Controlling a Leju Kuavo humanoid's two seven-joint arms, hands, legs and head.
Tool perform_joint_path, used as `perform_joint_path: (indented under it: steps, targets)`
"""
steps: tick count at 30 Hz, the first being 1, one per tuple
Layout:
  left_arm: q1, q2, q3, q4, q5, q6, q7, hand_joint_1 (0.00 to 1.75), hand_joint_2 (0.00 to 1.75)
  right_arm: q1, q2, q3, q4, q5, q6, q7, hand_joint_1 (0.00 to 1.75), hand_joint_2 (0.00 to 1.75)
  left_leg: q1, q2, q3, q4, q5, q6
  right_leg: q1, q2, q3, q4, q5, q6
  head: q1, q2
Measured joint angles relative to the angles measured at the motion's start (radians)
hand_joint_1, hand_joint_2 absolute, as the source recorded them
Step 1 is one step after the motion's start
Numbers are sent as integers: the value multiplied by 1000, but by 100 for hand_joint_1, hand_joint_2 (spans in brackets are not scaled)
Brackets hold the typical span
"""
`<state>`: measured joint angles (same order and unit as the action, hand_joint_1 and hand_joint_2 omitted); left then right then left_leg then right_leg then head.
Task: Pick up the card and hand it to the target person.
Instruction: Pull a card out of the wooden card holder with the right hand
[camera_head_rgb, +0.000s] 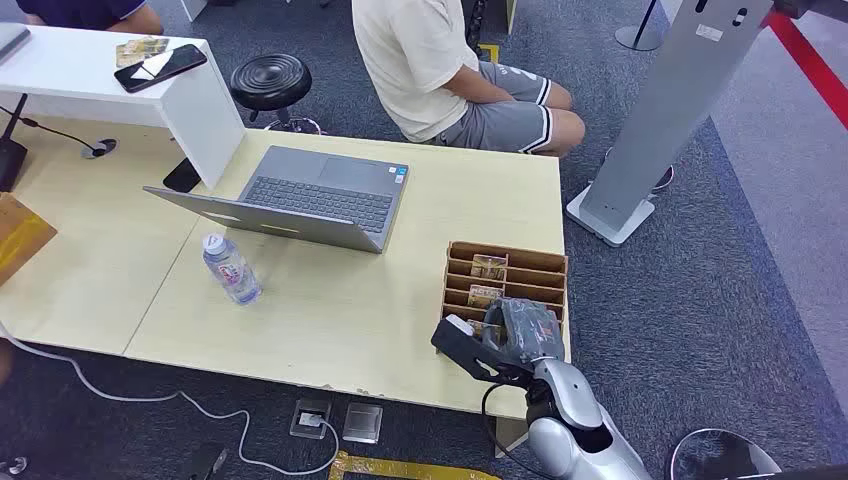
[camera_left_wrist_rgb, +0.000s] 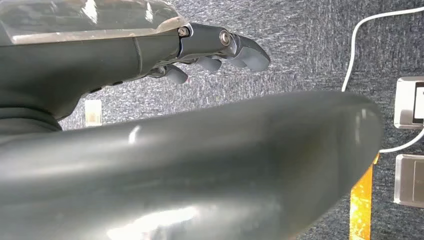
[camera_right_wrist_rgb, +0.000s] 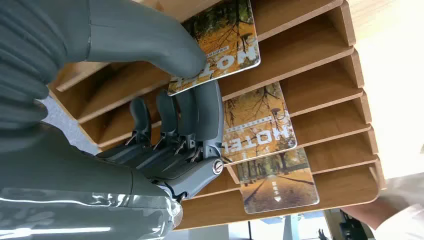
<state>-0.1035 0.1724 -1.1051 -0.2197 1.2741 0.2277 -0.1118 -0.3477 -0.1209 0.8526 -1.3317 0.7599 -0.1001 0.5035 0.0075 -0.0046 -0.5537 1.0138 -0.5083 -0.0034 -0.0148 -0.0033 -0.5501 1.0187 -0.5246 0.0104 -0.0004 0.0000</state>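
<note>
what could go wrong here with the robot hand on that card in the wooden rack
The right robot hand pinches the card by one corner only, so it may slip or twist free when lifted. The fingers also lie against the next card and could drag it out. The rack sits near the table edge.
</note>
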Motion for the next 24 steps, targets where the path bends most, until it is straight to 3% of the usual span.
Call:
perform_joint_path:
  steps: [9, 24]
  targets:
    - [0, 0, 0, 0, -4, 0, -7, 0, 0, 0, 0, 1, 0, 2, 0, 0, 168, 175, 0, 0, 0, 0, 0, 0, 0, 0, 0, 0, 0, 0, 0, 0]
    - [0, 0, 0, 0, -10, 0, -16, 0, 0, -2, 0, 1, -7, -12, 0, -1, 169, 175, 0, 0, 0, 0, 0, 0, 0, 0, 0, 0, 0, -1, 0, 0]
